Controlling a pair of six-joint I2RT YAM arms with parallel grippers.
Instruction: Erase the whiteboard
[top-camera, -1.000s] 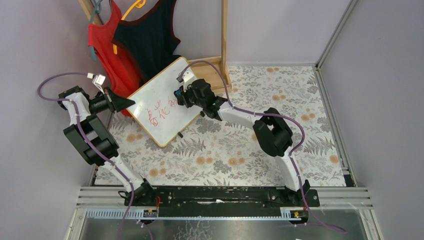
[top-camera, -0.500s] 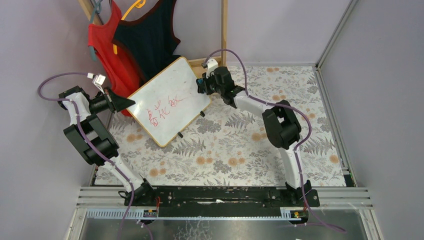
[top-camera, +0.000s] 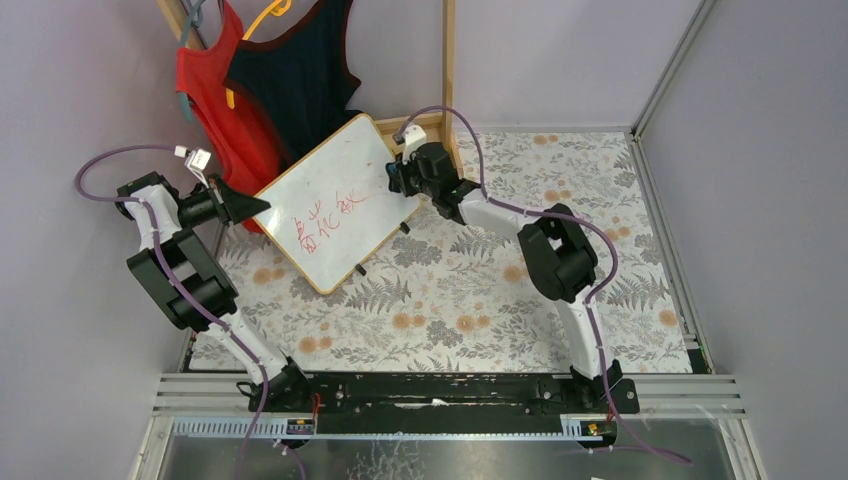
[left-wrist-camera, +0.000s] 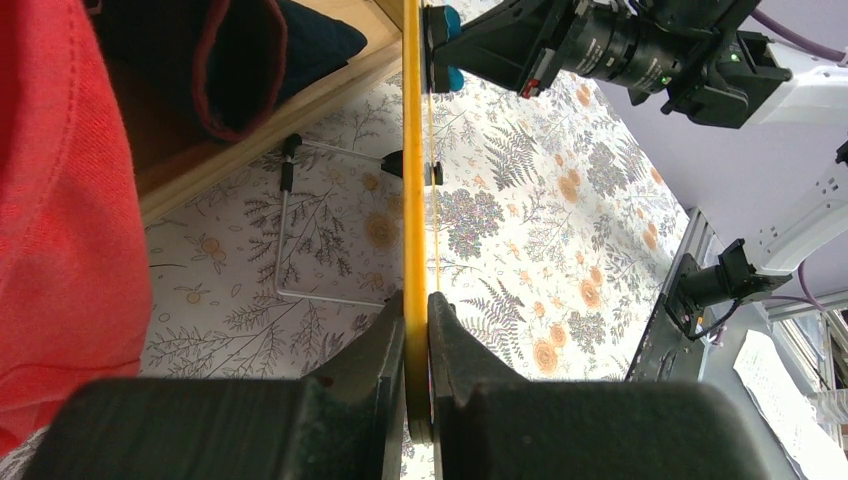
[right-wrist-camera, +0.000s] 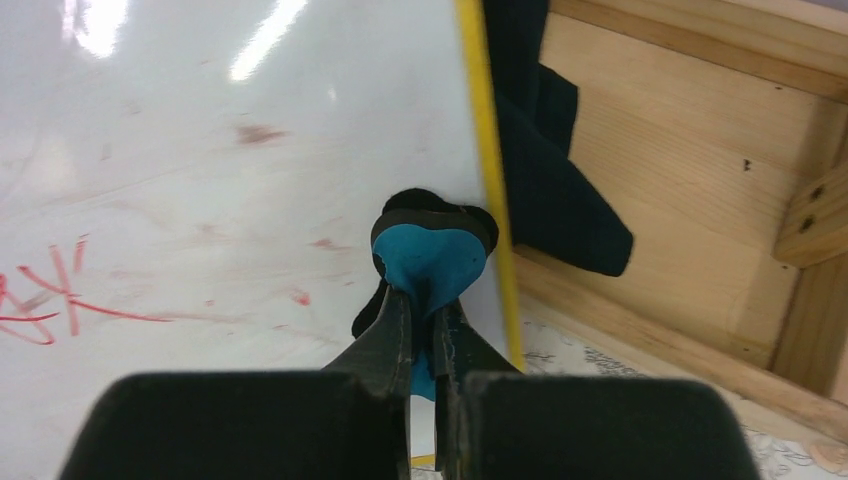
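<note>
The whiteboard (top-camera: 335, 200) with a yellow-wood rim leans tilted at the back left, with red writing (top-camera: 328, 218) across its middle. My left gripper (top-camera: 255, 205) is shut on the board's left edge (left-wrist-camera: 416, 300). My right gripper (top-camera: 393, 178) is shut on a blue and black eraser (right-wrist-camera: 430, 250), whose black felt face presses on the board's surface near its right rim (right-wrist-camera: 490, 180). Faint red smears show on the board (right-wrist-camera: 260, 133) around the eraser, and red strokes (right-wrist-camera: 50, 300) lie at the left of the right wrist view.
A wooden rack (top-camera: 448, 90) stands behind the board with a red top (top-camera: 215, 100) and a black top (top-camera: 295, 70) hanging from it. The board's wire stand (left-wrist-camera: 290, 240) rests on the floral tablecloth (top-camera: 480, 290). Purple walls close in on both sides.
My right gripper with the eraser went from the board's middle to its right rim, then came back slightly left. The left gripper has not moved.
</note>
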